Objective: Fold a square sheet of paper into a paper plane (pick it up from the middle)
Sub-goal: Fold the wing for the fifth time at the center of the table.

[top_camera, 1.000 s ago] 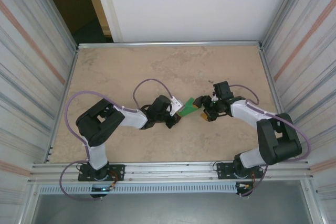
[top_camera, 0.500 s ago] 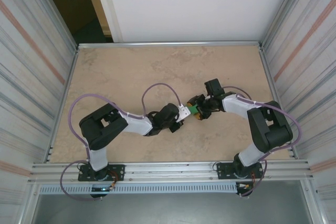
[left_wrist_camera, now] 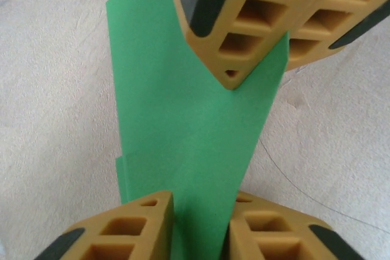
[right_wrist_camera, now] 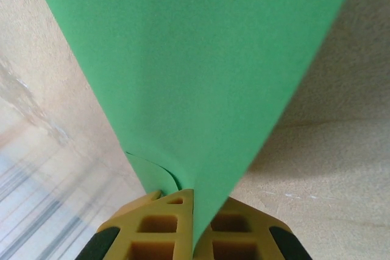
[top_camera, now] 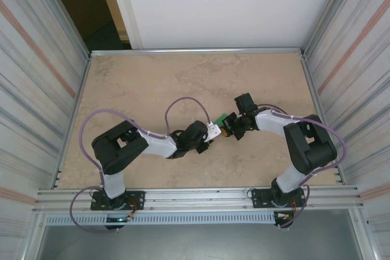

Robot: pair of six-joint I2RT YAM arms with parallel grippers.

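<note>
The square sheet of paper [top_camera: 222, 117] is bright green, folded narrow, and hangs just above the table's middle between both grippers. In the left wrist view the paper [left_wrist_camera: 189, 120] runs up from my left gripper [left_wrist_camera: 201, 199], whose fingers stand a little apart with the paper between them. At its far end the right gripper's fingers [left_wrist_camera: 237, 28] pinch it. In the right wrist view my right gripper [right_wrist_camera: 195, 196] is shut on the paper [right_wrist_camera: 195, 59], which fans out ahead. From above, the left gripper [top_camera: 214, 131] and right gripper [top_camera: 229, 127] nearly touch. A finished paper plane shape cannot be made out.
The beige stone-look table [top_camera: 140, 83] has metal walls on the left [top_camera: 36, 89] and right [top_camera: 353, 77] and a rail along the front [top_camera: 195, 198]. A purple cable [top_camera: 183, 103] loops above the left arm.
The right gripper has moved in and shut on the paper's far end. The left fingers have eased apart. Both arms have drawn closer together at the table's middle.
</note>
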